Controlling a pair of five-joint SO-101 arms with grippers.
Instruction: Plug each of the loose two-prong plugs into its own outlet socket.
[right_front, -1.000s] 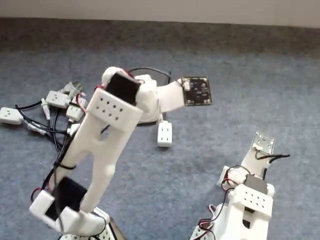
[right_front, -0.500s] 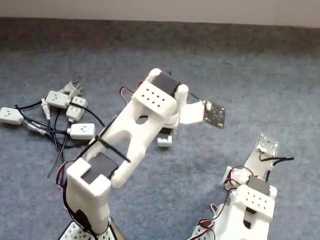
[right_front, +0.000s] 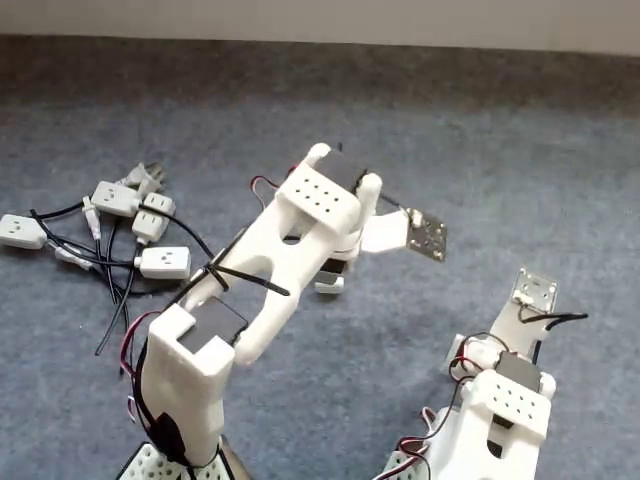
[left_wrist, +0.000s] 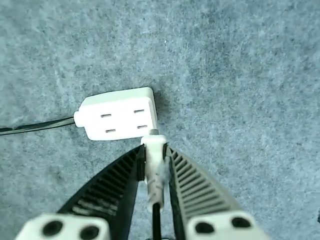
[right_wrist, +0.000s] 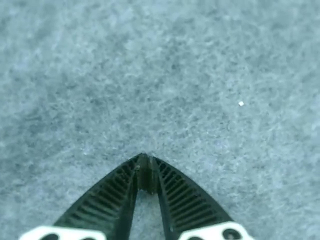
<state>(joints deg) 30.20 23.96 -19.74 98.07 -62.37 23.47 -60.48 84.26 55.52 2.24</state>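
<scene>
The left gripper (left_wrist: 154, 151) is clamped on a small white two-prong plug (left_wrist: 155, 169), its tip at the edge of the loose white plastic outlet block (left_wrist: 119, 115) on grey carpet (left_wrist: 240, 75) — a push here could skid the block instead of seating the prongs — while the right gripper (right_wrist: 145, 172), pinched together empty, braces nothing.

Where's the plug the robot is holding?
In the left wrist view, the plug is pinched in the left pincer, its tip beside the white outlet socket.
</scene>
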